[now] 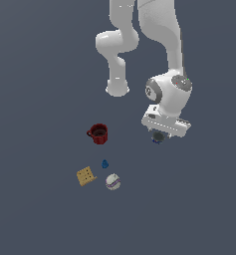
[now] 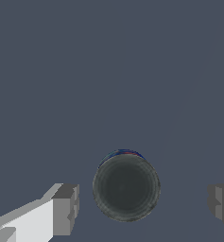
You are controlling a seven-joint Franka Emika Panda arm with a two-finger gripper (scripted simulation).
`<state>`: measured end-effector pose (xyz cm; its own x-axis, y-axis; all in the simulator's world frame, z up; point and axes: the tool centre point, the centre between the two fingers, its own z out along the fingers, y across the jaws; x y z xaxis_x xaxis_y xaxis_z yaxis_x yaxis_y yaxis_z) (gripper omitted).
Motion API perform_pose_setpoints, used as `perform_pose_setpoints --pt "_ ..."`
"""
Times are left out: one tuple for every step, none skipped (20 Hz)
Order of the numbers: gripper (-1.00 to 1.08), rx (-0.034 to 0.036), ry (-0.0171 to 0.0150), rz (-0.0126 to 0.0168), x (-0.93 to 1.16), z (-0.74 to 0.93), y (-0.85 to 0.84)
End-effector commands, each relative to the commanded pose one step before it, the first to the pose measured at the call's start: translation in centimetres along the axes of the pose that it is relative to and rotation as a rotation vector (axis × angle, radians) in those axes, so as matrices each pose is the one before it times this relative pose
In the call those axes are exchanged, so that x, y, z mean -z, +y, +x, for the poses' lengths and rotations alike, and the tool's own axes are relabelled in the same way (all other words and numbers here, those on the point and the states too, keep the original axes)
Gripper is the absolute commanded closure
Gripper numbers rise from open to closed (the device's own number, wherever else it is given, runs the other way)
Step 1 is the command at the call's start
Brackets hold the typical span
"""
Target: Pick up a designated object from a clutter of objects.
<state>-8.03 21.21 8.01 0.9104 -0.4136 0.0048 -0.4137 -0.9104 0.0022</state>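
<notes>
The blue can point(image 2: 126, 187) sits in the lower middle of the wrist view, seen from above: dark grey round top with a thin blue and red edge. It stands upright on the dark floor. My gripper point(image 2: 142, 203) is open, one finger point(image 2: 66, 208) on each side of the can, not touching it. In the exterior view the can point(image 1: 158, 138) peeks out just under the white hand, and my gripper point(image 1: 159, 135) hovers right over it.
The red mug point(image 1: 98, 133), tiny blue piece point(image 1: 105, 164), tan square cracker point(image 1: 85, 176) and white striped ball point(image 1: 113, 182) lie toward the exterior view's left of the can, apart from it.
</notes>
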Motion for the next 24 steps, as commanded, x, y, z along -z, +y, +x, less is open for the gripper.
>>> perform_pose_setpoints --pt "-0.92 -0.01679 -0.00168 0.00124 -0.712 -0.876 -0.23" --pt "-0.92 -0.00457 -0.00073 0.00019 -0.216 -0.276 -0.06" --pt "-0.92 -0.00397 -0.00064 0.00016 -0.186 -0.24 -0.049" --pt "-0.92 -0.0034 -0.00056 0.00014 -0.157 -0.202 -0.038" --pt "-0.92 -0.00272 -0.00045 0.00011 -0.128 -0.168 -0.031" --pt "-0.92 -0.00215 -0.00036 0.00009 -0.099 -0.13 -0.022" --pt "-0.92 -0.00152 -0.00025 0.00006 -0.071 -0.093 -0.016" --pt "-0.92 -0.00096 -0.00016 0.00004 -0.043 -0.054 -0.008" --pt "-0.92 0.0 0.0 0.0 -0.013 -0.031 -0.012" --pt "-0.92 0.00251 -0.00025 -0.00055 0.061 0.081 0.022" --pt "-0.92 0.0 0.0 0.0 -0.027 -0.001 0.0" --pt "-0.92 0.0 0.0 0.0 -0.081 -0.004 0.001" --pt "-0.92 0.0 0.0 0.0 -0.134 -0.007 0.002" --pt "-0.92 0.0 0.0 0.0 -0.187 -0.01 0.003" --pt "-0.92 0.0 0.0 0.0 -0.24 -0.013 0.004" --pt "-0.92 0.0 0.0 0.0 -0.291 -0.016 0.004" --pt "-0.92 -0.00067 0.00009 0.00013 -0.335 0.008 0.025" --pt "-0.92 0.0 0.0 0.0 -0.393 -0.021 0.004" --pt "-0.92 0.0 0.0 0.0 -0.441 -0.023 0.003" --pt "-0.92 0.0 0.0 0.0 -0.489 -0.023 0.001" --pt "-0.92 -0.00067 0.00005 0.00016 -0.476 0.006 0.018" --pt "-0.92 0.0 0.0 0.0 -0.428 -0.016 -0.006" --pt "-0.92 0.0 0.0 0.0 -0.374 -0.012 -0.008" --pt "-0.92 -0.00067 0.00011 0.00011 -0.314 0.019 0.011"
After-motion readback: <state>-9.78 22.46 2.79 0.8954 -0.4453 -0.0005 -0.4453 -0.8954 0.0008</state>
